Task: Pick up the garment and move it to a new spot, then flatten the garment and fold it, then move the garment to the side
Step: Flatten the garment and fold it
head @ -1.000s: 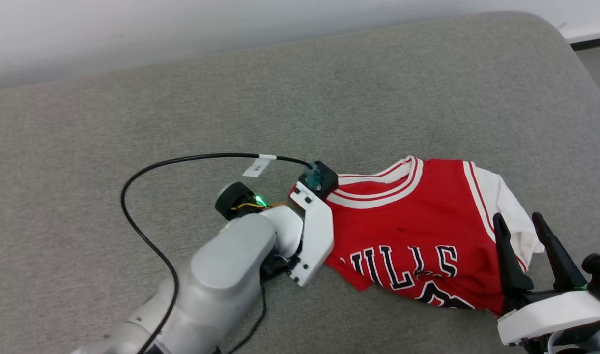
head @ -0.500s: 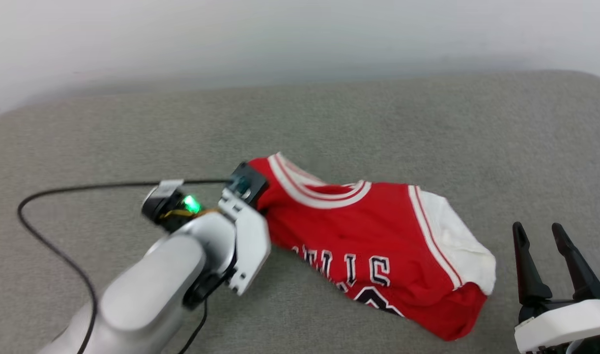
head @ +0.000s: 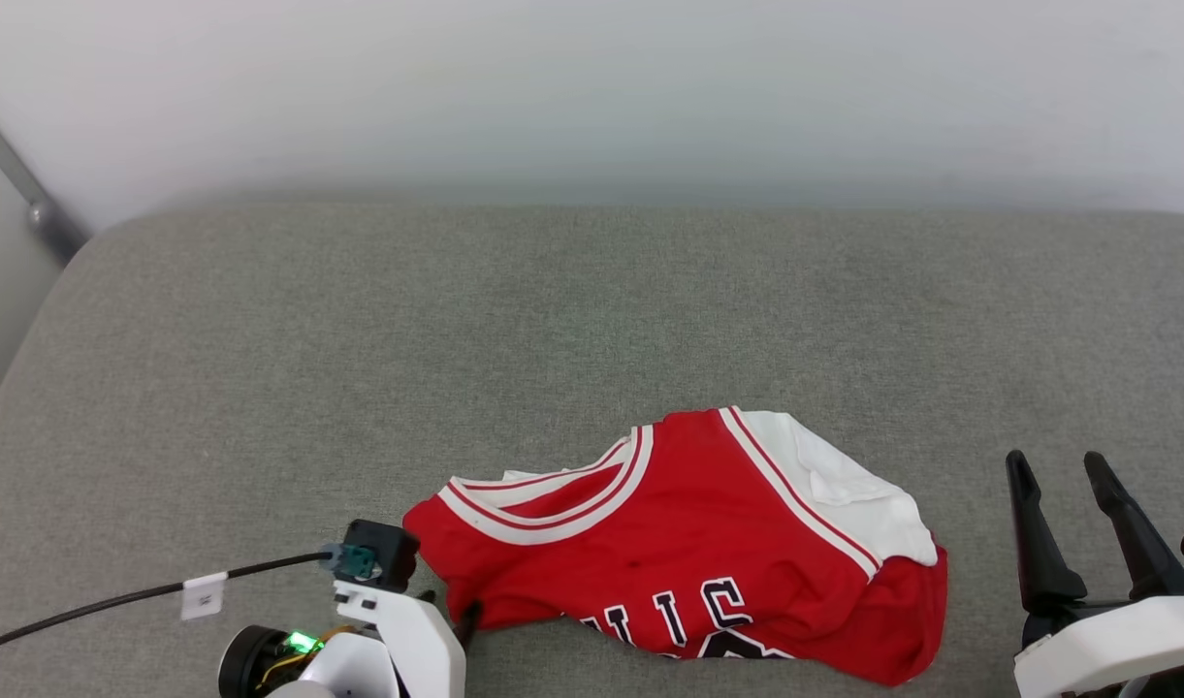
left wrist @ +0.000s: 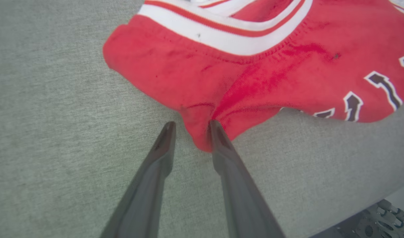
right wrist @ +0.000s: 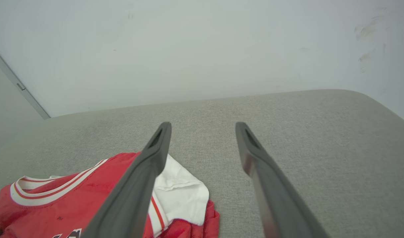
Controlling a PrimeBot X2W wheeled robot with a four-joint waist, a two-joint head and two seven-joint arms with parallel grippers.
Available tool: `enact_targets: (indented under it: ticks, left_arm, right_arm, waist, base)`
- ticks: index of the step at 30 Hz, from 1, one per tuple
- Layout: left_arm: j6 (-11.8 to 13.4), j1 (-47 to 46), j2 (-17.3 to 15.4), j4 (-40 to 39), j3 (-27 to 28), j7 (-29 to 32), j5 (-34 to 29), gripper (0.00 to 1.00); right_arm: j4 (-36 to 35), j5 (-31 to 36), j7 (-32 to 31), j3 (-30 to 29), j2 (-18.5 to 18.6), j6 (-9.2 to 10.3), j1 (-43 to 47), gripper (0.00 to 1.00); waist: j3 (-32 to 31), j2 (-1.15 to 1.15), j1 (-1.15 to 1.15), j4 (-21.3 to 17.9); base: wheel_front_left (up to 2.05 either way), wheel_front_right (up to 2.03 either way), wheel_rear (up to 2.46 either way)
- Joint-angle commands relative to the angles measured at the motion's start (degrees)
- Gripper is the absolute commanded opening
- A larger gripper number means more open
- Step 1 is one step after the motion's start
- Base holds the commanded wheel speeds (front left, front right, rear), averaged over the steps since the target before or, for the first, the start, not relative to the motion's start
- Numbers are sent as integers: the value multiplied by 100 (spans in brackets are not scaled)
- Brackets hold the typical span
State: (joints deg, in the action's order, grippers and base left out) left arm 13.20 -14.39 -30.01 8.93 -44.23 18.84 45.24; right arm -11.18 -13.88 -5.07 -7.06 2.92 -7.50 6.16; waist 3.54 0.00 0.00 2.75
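Observation:
The garment is a red jersey with a white-striped collar, a white sleeve and black block lettering, lying crumpled near the front of the grey cushion. In the left wrist view my left gripper is low over the cushion, fingers a little apart. A red fold of the garment lies between them, touching one finger and clear of the other. My right gripper stands open to the right of the white sleeve and holds nothing. The right wrist view shows its fingers above the sleeve.
A black cable with a white tag runs from my left wrist across the cushion's lower left. A white wall rises behind the cushion, with a grey rail at upper left. The cushion's front edge is close behind the left gripper.
The head camera has moved, shifting the whole picture. My left arm has drawn back to the bottom edge, dragging the garment's collar corner with it. The right gripper stays open beside the sleeve.

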Motion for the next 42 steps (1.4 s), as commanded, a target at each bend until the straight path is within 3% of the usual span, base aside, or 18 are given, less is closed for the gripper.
enact_targets:
  ticks: [1,8,18,23,27,33,42]
  left_arm:
    - [49,64,37,4,74,-121,39,100]
    - [424,478,280,-79,519,-1158,102,100]
    - [737,452,324,-394,907,-2884,-577,100]
    - [798,542,174,-425,984,-2884,-583,100]
    - [533,369,-108,-357,924,-2417,-444,100]
    - [-139,-70,-499,-36,778,-1348,-45,100]
    - [-842,-559,-636,674,494,-140,422,100]
  right_arm:
    - [-29,31,-12,-1,-7,3,63,100]
    - [-39,68,-134,47,-7,2,209,100]
    - [-40,82,-299,-16,-7,2,268,100]
    - [-75,85,-356,-35,-7,3,271,100]
    - [-100,99,-411,-21,-7,2,241,100]
    - [-76,18,-420,38,-7,2,136,100]
    - [72,-124,-299,140,-8,2,-85,100]
  waist:
    - [-41,0,0,8]
    - [-268,0,0,3]
    - [-432,0,0,-48]
    - [-466,0,0,-87]
    - [-410,0,0,-127]
    - [-161,0,0,-273]
    - [374,0,0,-643]
  base:
    - [0,0,0]
    - [0,0,0]
    - [0,0,0]
    - [0,0,0]
    - [0,0,0]
    - [0,0,0]
    - [0,0,0]
